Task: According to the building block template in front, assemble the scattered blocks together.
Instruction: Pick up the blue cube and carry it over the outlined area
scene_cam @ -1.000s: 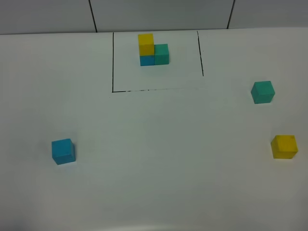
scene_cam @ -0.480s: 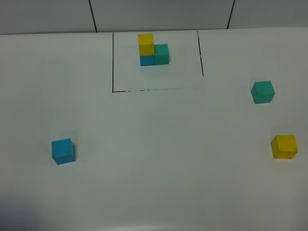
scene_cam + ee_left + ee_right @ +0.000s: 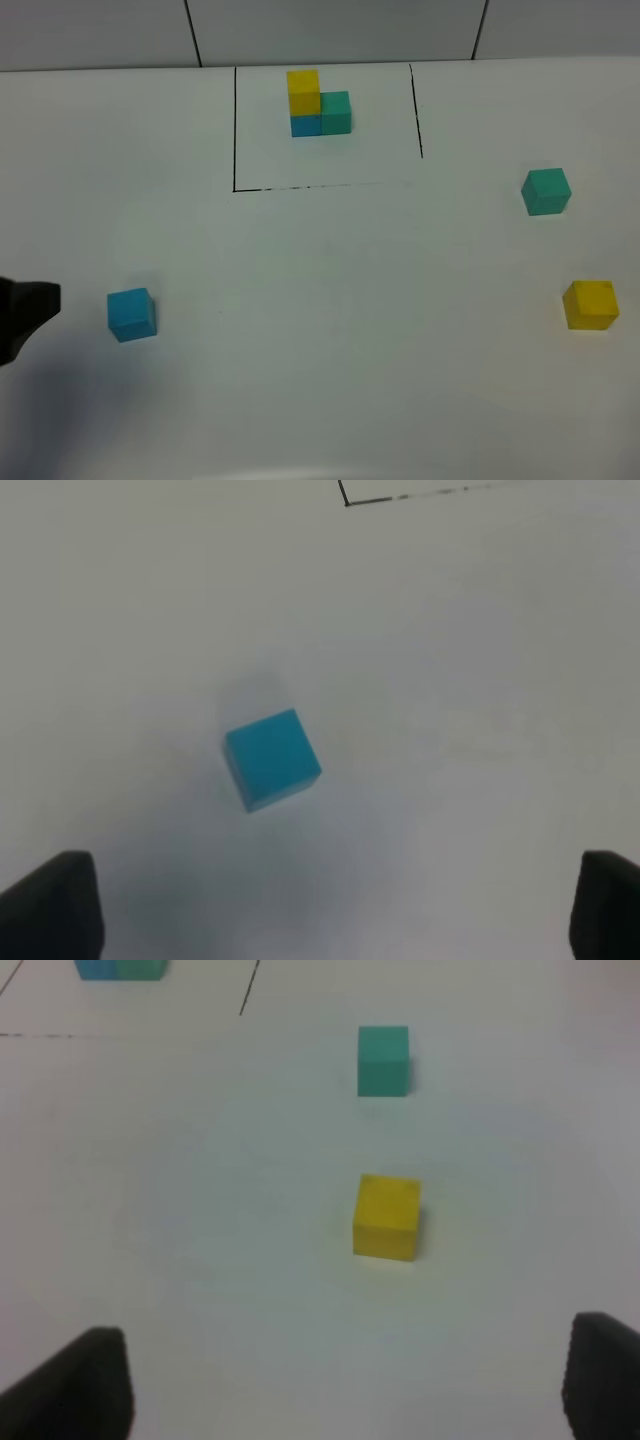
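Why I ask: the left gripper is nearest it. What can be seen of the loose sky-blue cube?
The sky-blue cube is a small plain block in one even, matte colour, with crisp edges and no markings. It looks like painted wood or plastic. It sits flat on the white table, on the left side, and looks turned slightly askew in the high view. Nothing touches it. The left gripper is open, close to it but apart.

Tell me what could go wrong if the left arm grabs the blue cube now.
1. The blue cube sits skewed to the open left tool, so its fingers may catch corners and spin or push it away.
2. It also lies slightly nearer one finger; closing there could nudge it sideways rather than grip it.
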`<move>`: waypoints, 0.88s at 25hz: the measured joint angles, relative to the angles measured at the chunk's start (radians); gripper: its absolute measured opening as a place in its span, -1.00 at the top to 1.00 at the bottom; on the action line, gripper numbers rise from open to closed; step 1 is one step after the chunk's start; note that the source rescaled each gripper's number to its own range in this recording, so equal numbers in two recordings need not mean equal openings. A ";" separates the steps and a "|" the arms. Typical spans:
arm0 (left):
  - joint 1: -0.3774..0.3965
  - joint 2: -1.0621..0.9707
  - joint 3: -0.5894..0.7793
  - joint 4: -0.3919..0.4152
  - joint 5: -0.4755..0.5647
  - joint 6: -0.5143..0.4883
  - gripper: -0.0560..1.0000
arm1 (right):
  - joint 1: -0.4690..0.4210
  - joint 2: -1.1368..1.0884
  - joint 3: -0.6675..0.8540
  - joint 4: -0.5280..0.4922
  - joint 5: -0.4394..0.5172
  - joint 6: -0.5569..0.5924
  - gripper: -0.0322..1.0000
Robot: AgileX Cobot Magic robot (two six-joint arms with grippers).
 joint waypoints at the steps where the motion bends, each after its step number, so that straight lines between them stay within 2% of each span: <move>1: 0.000 0.048 -0.019 -0.014 0.000 0.000 -0.89 | 0.000 0.000 0.000 0.000 0.000 0.000 -0.51; 11: 0.000 0.507 -0.058 -0.021 -0.028 -0.119 -0.83 | 0.000 0.000 0.000 0.000 0.000 0.001 -0.51; 18: 0.000 0.673 -0.082 0.058 -0.086 -0.220 -0.79 | 0.000 0.000 0.000 0.000 0.000 0.002 -0.51; 22: -0.044 0.757 -0.129 0.110 -0.087 -0.272 -0.78 | 0.000 0.000 0.000 0.000 0.000 0.002 -0.51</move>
